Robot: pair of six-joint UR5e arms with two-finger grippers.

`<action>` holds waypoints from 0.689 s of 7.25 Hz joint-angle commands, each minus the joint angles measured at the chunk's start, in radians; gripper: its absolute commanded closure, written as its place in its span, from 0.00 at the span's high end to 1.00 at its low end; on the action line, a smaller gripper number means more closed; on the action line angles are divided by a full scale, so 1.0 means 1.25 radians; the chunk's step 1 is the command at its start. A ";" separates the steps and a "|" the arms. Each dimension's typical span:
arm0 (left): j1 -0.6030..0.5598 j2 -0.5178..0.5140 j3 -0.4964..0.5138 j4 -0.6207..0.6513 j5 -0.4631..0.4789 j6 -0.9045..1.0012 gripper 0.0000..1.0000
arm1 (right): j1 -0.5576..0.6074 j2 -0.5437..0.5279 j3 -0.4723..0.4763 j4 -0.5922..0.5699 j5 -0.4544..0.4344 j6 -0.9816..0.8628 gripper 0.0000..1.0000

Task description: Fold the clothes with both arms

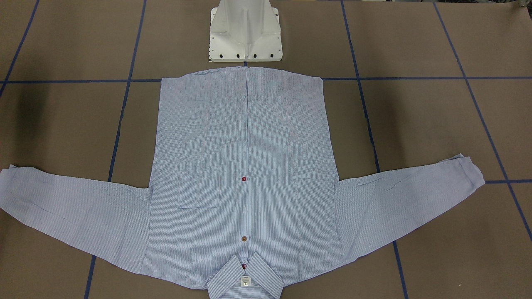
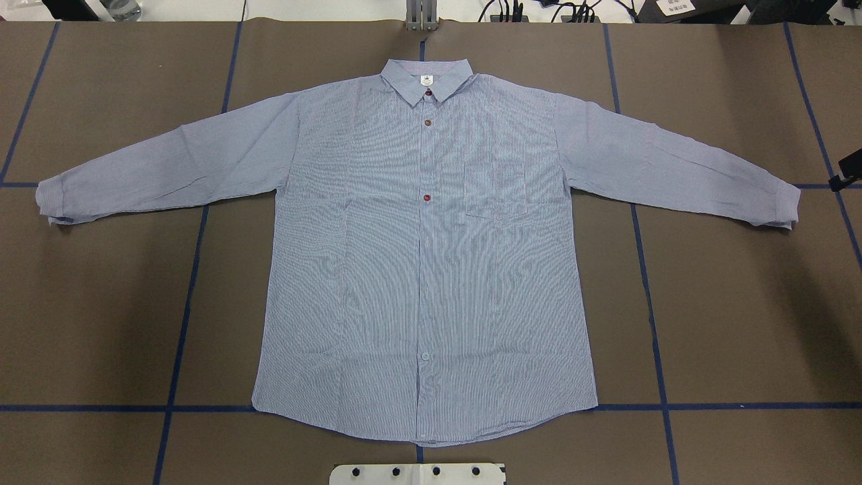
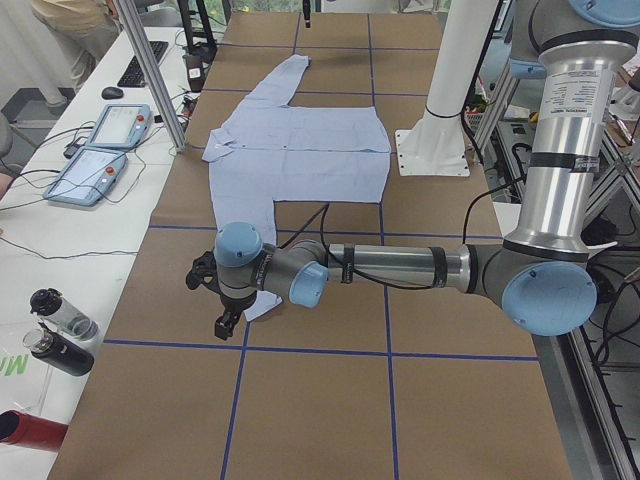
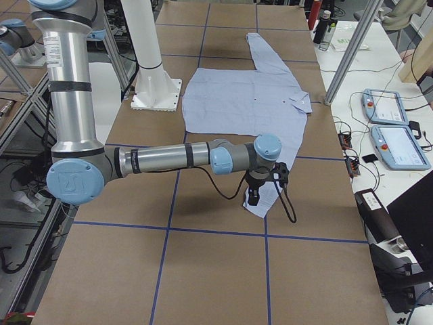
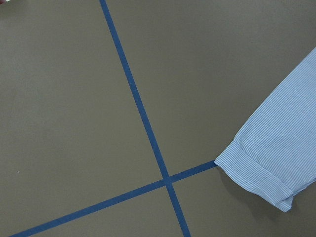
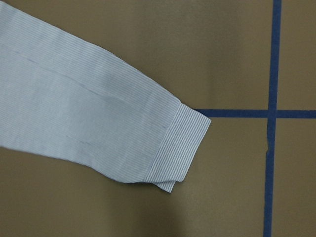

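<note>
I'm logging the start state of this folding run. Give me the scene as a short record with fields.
shirt: flat on the table, front up, both sleeves spread sideways
collar: at the end away from the robot
hem: towards the white base
left gripper: by the left cuff, not holding it; open or shut cannot be told
right gripper: by the right cuff, not holding it; open or shut cannot be told
folds made: none

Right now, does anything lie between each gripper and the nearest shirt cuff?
Nothing visible does. The left gripper hangs near one shirt cuff, the right gripper near the other cuff; only bare table lies around them.
</note>
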 commanded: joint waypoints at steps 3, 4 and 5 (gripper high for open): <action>0.001 0.023 -0.028 -0.001 -0.010 0.008 1.00 | -0.089 -0.001 -0.234 0.493 -0.027 0.535 1.00; 0.001 0.035 -0.052 0.000 -0.011 0.006 1.00 | -0.094 -0.003 -0.244 0.507 -0.034 0.576 1.00; 0.001 0.035 -0.054 -0.001 -0.011 0.007 1.00 | -0.098 -0.001 -0.234 0.510 -0.033 0.622 1.00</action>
